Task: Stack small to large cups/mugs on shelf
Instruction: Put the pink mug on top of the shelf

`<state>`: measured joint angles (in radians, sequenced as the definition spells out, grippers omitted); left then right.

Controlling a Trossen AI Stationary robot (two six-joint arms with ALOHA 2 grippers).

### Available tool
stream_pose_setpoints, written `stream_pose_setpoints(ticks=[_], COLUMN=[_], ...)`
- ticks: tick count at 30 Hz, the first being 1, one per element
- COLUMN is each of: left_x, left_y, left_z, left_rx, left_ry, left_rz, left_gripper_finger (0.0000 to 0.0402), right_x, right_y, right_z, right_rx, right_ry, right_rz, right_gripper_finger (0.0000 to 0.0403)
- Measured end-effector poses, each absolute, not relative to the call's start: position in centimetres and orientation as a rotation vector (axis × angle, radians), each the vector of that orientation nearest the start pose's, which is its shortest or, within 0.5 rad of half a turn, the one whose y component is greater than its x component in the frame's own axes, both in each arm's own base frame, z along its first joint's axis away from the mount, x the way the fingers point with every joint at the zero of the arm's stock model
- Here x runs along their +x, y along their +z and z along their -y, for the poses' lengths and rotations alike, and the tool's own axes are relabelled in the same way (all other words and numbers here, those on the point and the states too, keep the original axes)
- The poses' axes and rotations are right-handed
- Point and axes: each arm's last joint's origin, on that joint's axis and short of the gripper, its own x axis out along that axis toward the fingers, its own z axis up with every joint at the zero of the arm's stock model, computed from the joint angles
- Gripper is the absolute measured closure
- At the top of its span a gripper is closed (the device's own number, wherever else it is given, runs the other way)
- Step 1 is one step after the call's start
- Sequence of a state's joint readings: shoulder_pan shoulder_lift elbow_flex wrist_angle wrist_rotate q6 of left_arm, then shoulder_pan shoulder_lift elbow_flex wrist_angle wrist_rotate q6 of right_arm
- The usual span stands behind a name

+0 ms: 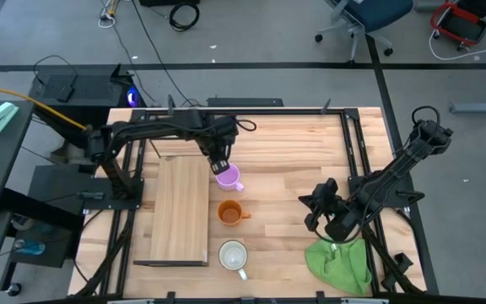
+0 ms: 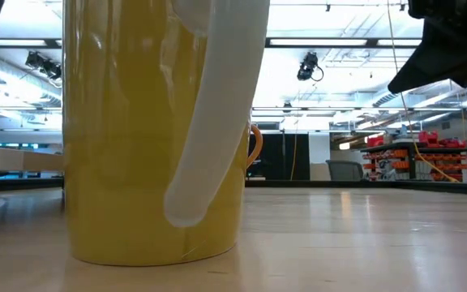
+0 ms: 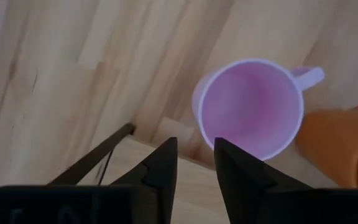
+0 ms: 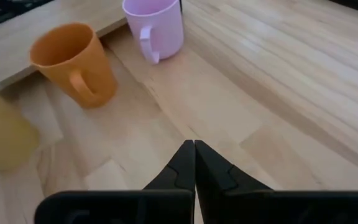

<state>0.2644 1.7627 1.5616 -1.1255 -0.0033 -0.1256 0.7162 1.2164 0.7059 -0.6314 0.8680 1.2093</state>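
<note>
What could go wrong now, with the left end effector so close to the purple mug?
1. The left end effector hangs over the near rim of the purple mug with only a narrow gap between its fingers. If it descends like this, it may push or tip the mug rather than grip its wall.
2. The orange mug stands close beside it, so a shoved purple mug might knock into it.
3. The shelf edge lies right beside the mug; a finger could catch on it.

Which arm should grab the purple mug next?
Left, probably. The left claw hovers at the purple mug, open, beside the shelf. The right claw is shut, far off near the green cloth.
</note>
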Motion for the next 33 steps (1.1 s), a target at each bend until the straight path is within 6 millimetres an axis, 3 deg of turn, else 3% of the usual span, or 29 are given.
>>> stream_pose_setpoints(ticks=[6, 12, 33], left_x=[34.6, 35.3, 36.3], left_y=[25.7, 24.2, 23.3], left_z=[-9.1, -9.4, -9.8], left_rx=[-0.244, -0.220, -0.195], left_ry=[0.213, 0.224, 0.321], left_rz=[-1.368, -1.409, -1.357], left_gripper_finger=[0.0267, 0.0252, 0.0240], right_x=[17.2, 17.2, 17.3], right_y=[20.5, 20.5, 20.6], right_z=[-12.0, -12.0, -12.0], right_rx=[0.292, 0.283, 0.285], right_ry=[-0.552, -0.551, -0.549], right_rz=[-0.564, -0.561, -0.551], right_gripper_finger=[0.0395, 0.0395, 0.0395])
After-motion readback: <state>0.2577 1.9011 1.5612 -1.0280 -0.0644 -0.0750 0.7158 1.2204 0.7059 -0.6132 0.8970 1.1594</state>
